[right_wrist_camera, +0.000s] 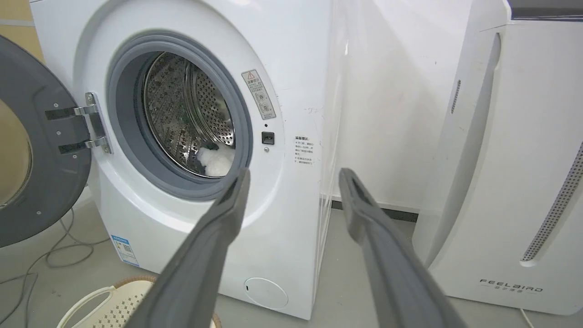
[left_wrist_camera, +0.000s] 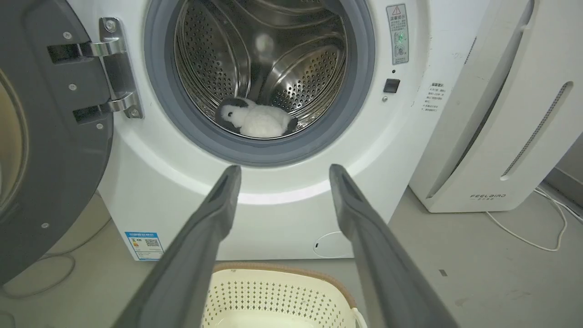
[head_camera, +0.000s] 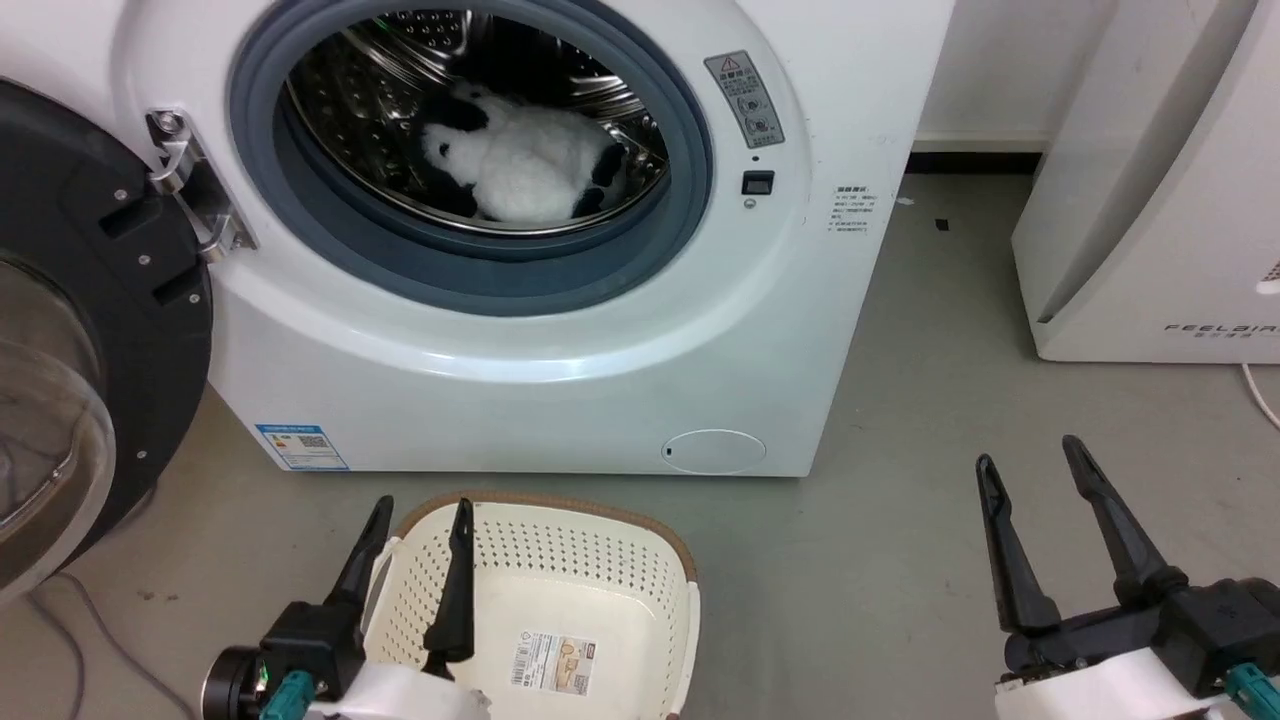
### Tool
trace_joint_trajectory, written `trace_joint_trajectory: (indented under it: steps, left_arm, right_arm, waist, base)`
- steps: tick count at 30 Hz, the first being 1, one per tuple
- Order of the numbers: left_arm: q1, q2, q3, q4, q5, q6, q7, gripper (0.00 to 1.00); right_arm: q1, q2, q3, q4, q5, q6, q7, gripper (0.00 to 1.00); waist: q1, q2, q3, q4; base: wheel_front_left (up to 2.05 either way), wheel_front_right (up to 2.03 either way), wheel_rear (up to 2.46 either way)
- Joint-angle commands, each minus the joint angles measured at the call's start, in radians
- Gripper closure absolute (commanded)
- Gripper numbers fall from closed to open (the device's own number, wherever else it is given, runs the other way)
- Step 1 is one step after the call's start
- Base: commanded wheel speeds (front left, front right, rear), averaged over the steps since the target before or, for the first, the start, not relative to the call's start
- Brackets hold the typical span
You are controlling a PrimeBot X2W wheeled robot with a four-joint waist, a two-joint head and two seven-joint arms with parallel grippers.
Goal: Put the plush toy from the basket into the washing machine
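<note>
The left gripper (head_camera: pixel 422 505) and right gripper (head_camera: pixel 1030 452) rest low, fingers pointing forward (both spread apart).

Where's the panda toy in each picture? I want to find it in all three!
Head view: the panda toy lies in the drum, upper middle of the picture.
Left wrist view: the panda toy looks small, at the drum's bottom, just above centre.
Right wrist view: a white bit of the panda toy peeks out, left of centre.
Shared landmark: the warning sticker, just right of the round opening.
</note>
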Motion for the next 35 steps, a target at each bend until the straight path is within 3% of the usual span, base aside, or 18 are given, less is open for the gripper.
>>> trace_joint_trajectory:
  steps: [1, 9, 10, 35]
  left_arm:
    - [0.017, -0.005, 0.007, -0.009, 0.013, -0.005, -0.004, 0.00]
    - [0.034, -0.030, 0.044, -0.014, 0.044, -0.037, -0.004, 0.00]
    - [0.027, -0.029, 0.043, -0.010, 0.040, -0.037, 0.000, 1.00]
    - [0.024, -0.036, 0.058, -0.026, 0.067, -0.034, 0.044, 1.00]
  right_arm:
    - [0.015, 0.000, 0.002, 0.004, 0.003, -0.001, -0.004, 0.00]
    - [0.021, 0.000, 0.006, 0.019, 0.003, -0.001, -0.004, 0.00]
    - [0.010, 0.000, 0.004, 0.017, 0.000, 0.000, 0.000, 1.00]
    - [0.005, 0.000, 0.004, 0.026, -0.006, 0.000, 0.044, 1.00]
  waist:
    - [0.0002, 0.0000, -0.002, 0.001]
    - [0.0002, 0.0000, -0.004, 0.006]
    - [0.0002, 0.0000, -0.004, 0.006]
    - [0.0002, 0.0000, -0.018, 0.000]
  base:
    - [0.00, 0.00, 0.00]
    - [0.00, 0.00, 0.00]
    - [0.00, 0.00, 0.00]
    - [0.00, 0.00, 0.00]
